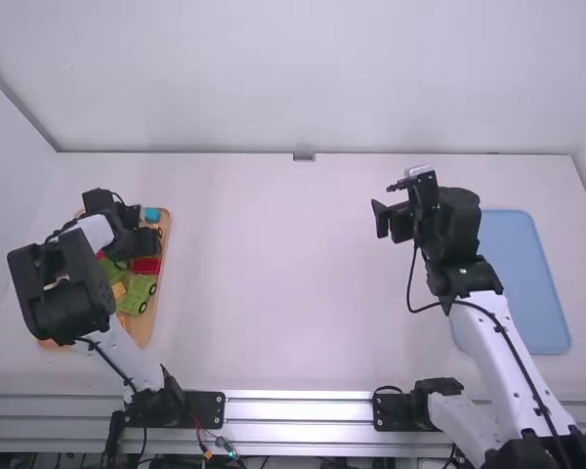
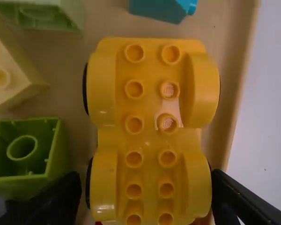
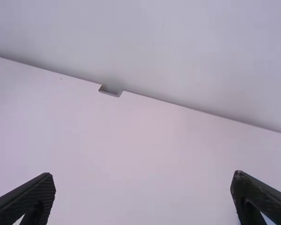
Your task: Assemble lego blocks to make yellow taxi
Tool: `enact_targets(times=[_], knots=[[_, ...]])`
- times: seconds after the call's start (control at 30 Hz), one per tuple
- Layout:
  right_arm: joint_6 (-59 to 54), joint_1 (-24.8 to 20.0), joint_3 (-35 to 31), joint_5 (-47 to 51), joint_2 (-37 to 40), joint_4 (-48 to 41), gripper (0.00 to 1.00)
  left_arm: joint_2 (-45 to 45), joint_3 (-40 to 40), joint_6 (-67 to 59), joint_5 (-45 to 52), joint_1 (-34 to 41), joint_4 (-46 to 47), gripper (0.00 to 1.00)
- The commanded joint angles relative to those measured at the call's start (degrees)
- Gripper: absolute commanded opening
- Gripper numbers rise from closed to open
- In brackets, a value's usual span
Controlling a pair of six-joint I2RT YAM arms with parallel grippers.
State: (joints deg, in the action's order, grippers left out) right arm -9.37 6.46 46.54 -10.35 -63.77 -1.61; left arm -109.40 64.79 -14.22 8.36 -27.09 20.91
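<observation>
The yellow car base (image 2: 150, 140) sat studs up inside the wooden tray (image 1: 143, 330), near the left end of the white table (image 1: 273, 274); any marks on its studs were too small to read. One long side of it ran beside the tray's rim, with a narrow strip of wood between them. Around it in the tray were a teal block (image 2: 154, 9) just past its far end, and a pale green block (image 2: 42, 14), a pale yellow block (image 2: 11, 79) and a green block (image 2: 28, 159) along the side away from the rim. The high view also showed a red block (image 1: 147, 266) and a green wheeled piece (image 1: 139, 293) near the tray's edge. The left gripper (image 1: 145, 230) was over the tray, its fingers apart, one on each side of the car base. The right gripper (image 1: 386, 205) was well apart from it, above the table just to the left of the blue tray (image 1: 523, 283), and its fingers stood wide apart. Bare white tabletop stretched between the two trays, bounded by the wall (image 1: 303, 68) at the back and a metal rail (image 1: 298, 420) at the front.
</observation>
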Motion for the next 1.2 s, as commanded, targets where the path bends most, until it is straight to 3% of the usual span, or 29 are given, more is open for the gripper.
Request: enact_targets(times=[0.0, 0.67, 0.83, 0.93, 1.17], knots=[[0.1, 0.0, 2.3, -0.3, -0.8, 0.7, 0.99, -0.2, -0.7, -0.4, 0.0, 0.2, 0.0, 0.72], [0.3, 0.0, 2.3, -0.3, -1.4, 1.0, 0.99, -1.6, -1.2, 4.5, -6.5, 3.0, -3.1, 0.7], [0.3, -0.1, 2.3, -0.3, -1.4, 0.9, 0.99, -1.9, -1.4, 5.0, -6.3, 3.2, -4.0, 0.7], [0.3, 0.0, 2.3, -0.3, -1.4, 0.9, 0.99, -1.9, -1.4, 5.7, -6.3, 2.7, -3.9, 0.75], [0.5, -0.1, 2.3, -0.3, -1.4, 1.3, 0.99, -2.1, -1.5, 4.0, -2.6, 2.7, -4.9, 0.71]])
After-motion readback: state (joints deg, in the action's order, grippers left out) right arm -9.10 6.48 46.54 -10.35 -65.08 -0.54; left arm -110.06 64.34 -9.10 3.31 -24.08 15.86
